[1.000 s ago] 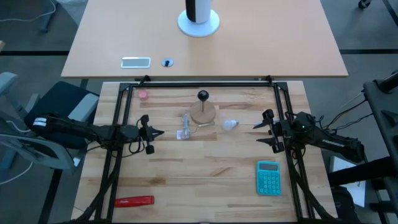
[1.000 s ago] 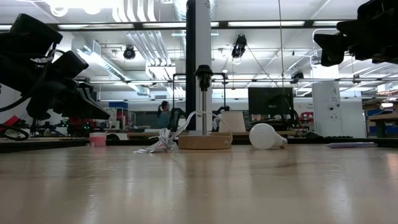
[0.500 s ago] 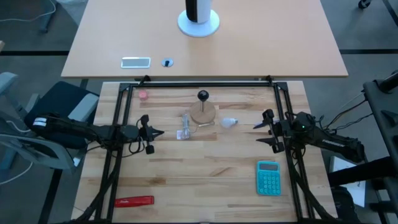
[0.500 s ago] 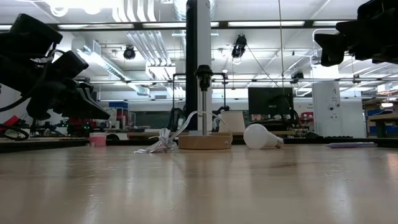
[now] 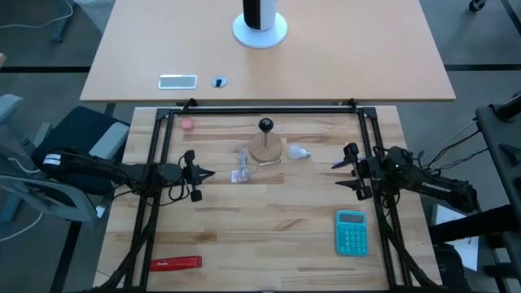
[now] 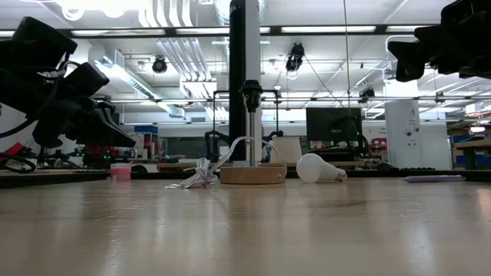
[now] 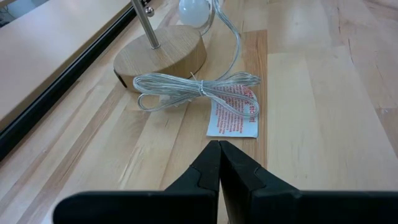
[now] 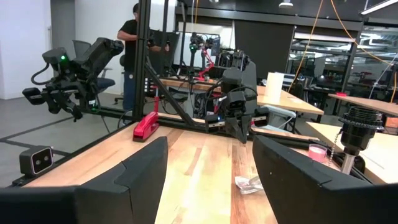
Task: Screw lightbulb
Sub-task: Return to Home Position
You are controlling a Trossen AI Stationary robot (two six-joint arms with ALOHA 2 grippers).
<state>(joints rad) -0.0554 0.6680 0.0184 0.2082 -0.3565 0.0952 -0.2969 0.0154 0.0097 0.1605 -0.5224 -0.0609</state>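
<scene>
The lightbulb [image 5: 299, 152] [image 6: 318, 168], small and white, lies on its side on the wooden table just right of the lamp stand's round wooden disc [image 5: 265, 147] [image 7: 160, 56]. Its narrow end points toward the table's right. An upright rod with a black socket [image 6: 251, 90] rises from the disc. My left gripper [image 5: 212, 172] [image 7: 219, 146] hovers shut to the left of the stand, pointing at it. My right gripper [image 5: 338, 173] [image 8: 211, 158] stands open to the right of the bulb, with nothing between its fingers.
The lamp's clear cord, bundled with a red-printed tag [image 7: 231, 112] [image 5: 242, 172], lies left of the disc. A teal calculator [image 5: 352, 232] sits at the near right, a red stapler [image 5: 175, 263] at the near left and a small pink thing [image 5: 187, 124] at the far left. Black frame rails [image 5: 163, 163] border the table.
The lightbulb has rolled on its own a short way toward the far edge and the lamp stand's disc. Neither gripper touches it.
</scene>
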